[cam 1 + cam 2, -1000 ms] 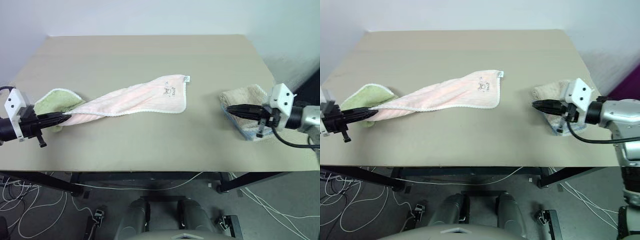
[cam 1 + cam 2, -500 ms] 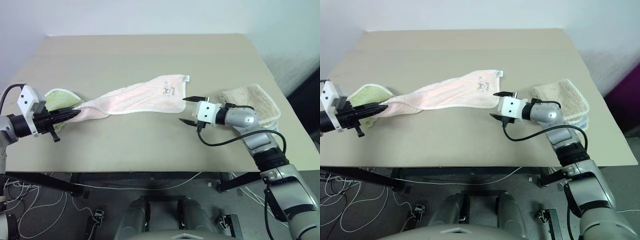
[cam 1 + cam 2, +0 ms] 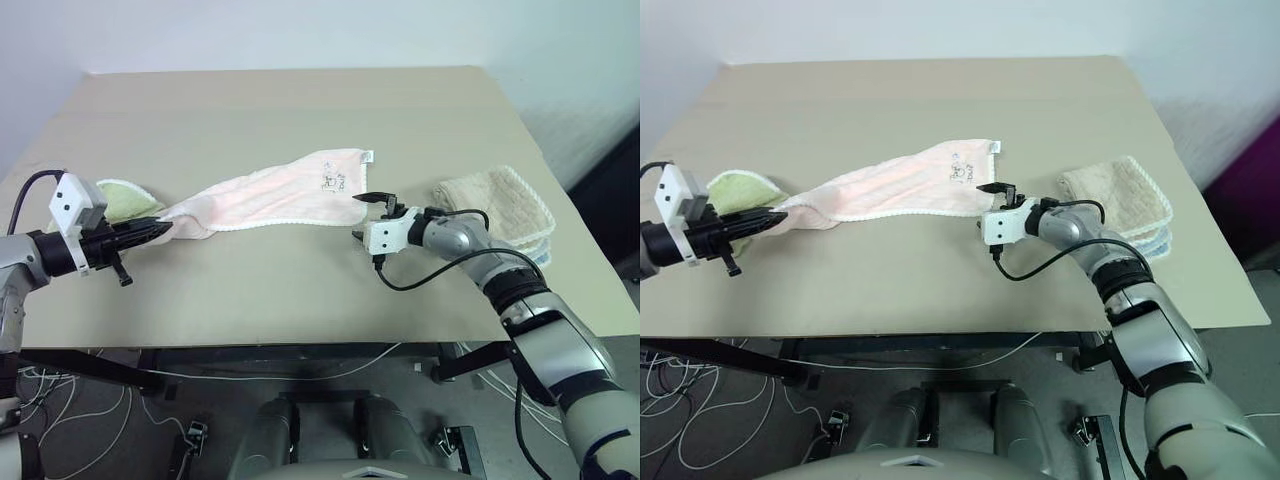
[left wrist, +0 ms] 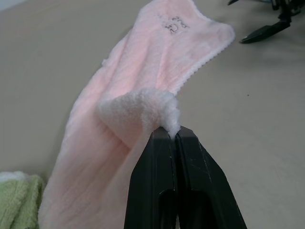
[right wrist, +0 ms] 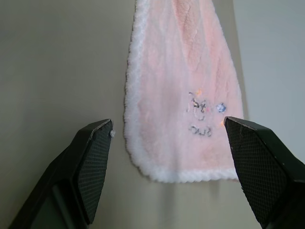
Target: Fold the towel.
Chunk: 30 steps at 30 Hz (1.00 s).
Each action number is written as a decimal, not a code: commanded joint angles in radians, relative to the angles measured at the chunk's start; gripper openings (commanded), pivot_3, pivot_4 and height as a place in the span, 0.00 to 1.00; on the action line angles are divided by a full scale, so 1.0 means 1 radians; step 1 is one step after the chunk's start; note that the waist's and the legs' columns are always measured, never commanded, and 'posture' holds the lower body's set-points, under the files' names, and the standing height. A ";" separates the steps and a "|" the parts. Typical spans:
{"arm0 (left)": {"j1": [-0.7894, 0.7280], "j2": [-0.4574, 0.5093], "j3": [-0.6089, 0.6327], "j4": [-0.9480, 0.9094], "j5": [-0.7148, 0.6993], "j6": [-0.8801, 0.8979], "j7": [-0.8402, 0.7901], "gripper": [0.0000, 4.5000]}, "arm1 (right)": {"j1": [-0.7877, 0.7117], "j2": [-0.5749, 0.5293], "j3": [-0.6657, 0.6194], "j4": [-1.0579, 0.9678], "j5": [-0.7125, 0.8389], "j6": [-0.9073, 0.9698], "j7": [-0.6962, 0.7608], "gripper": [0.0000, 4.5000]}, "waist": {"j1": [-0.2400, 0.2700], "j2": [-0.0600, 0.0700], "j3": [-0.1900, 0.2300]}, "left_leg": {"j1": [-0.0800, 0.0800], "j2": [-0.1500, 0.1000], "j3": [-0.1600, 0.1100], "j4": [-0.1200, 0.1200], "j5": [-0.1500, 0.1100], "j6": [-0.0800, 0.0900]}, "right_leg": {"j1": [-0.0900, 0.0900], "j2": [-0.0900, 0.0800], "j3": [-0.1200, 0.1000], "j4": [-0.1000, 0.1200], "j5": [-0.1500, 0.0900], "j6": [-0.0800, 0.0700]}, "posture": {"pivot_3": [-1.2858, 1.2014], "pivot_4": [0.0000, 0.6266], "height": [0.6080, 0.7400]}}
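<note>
The pale pink towel [image 3: 280, 190] lies stretched and twisted across the table, its white-trimmed end with the dark motif [image 3: 335, 180] flat at the right. My left gripper [image 3: 160, 230] is shut on the towel's bunched left end, which it holds just off the table; the left wrist view shows the black fingers [image 4: 162, 162] pinching a fold of terry [image 4: 143, 105]. My right gripper [image 3: 368, 215] stands open just right of the motif end, near the table, holding nothing. In the right wrist view its two fingers [image 5: 95, 162] stand on either side of the towel's trimmed edge [image 5: 181, 81].
A light green folded towel [image 3: 125, 200] lies beside and partly under the pink towel's left end. A beige folded towel [image 3: 500, 205] on a blue one sits at the right, behind my right arm. The tan table [image 3: 300, 110] has bare room at the back and front.
My right arm swung from the beige towel leftward to the pink towel's motif end, rolled, and its gripper opened. My left gripper edged slightly inward with the towel end.
</note>
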State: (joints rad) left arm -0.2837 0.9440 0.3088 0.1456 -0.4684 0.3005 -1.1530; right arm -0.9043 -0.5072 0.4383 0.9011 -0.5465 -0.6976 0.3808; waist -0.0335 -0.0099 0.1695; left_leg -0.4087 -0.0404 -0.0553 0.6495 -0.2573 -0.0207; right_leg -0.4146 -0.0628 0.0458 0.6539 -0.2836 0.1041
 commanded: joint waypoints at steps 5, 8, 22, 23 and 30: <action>-0.009 0.001 0.022 -0.044 -0.019 0.012 0.011 0.00 | -0.102 0.050 0.049 0.149 -0.097 0.008 -0.144 0.87 | -0.014 0.000 0.000 | 0.000 0.000 0.000 -0.001 0.001 -0.001 | 0.000 0.001 0.000 0.000 0.000 0.000 | 0.52 0.24 1.00; -0.009 -0.003 0.021 -0.051 -0.017 0.017 0.015 0.00 | -0.123 0.062 0.070 0.188 -0.123 0.010 -0.171 0.87 | -0.015 0.000 0.000 | 0.001 0.001 0.000 -0.001 0.001 -0.001 | 0.000 0.001 0.000 0.000 0.000 0.000 | 0.52 0.24 1.00; 0.013 -0.008 0.036 -0.068 -0.020 0.021 0.033 0.00 | -0.160 -0.006 0.132 0.238 -0.190 -0.021 -0.200 0.87 | -0.010 0.000 0.000 | 0.001 0.000 -0.001 -0.001 0.001 -0.001 | 0.001 0.000 0.000 0.001 0.000 0.000 | 0.52 0.24 1.00; 0.014 -0.008 0.037 -0.069 -0.021 0.021 0.033 0.00 | -0.160 -0.016 0.133 0.239 -0.190 -0.025 -0.200 0.87 | -0.008 0.000 0.000 | 0.001 0.000 -0.001 -0.001 0.001 -0.001 | 0.001 0.000 0.000 0.000 0.000 0.000 | 0.52 0.24 1.00; 0.013 -0.007 0.038 -0.062 -0.019 0.014 0.036 0.00 | -0.156 -0.063 0.156 0.244 -0.220 -0.040 -0.219 0.87 | -0.003 0.000 0.000 | 0.001 -0.001 -0.003 0.000 0.001 -0.001 | 0.003 -0.001 -0.002 0.000 0.000 0.000 | 0.52 0.24 1.00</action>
State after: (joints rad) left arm -0.2677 0.9313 0.3114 0.1066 -0.4707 0.3238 -1.1182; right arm -1.0562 -0.5341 0.5806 1.1127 -0.7354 -0.7502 0.1613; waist -0.0362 -0.0100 0.1693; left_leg -0.4074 -0.0414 -0.0578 0.6495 -0.2565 -0.0220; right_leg -0.4119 -0.0633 0.0442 0.6537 -0.2836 0.1039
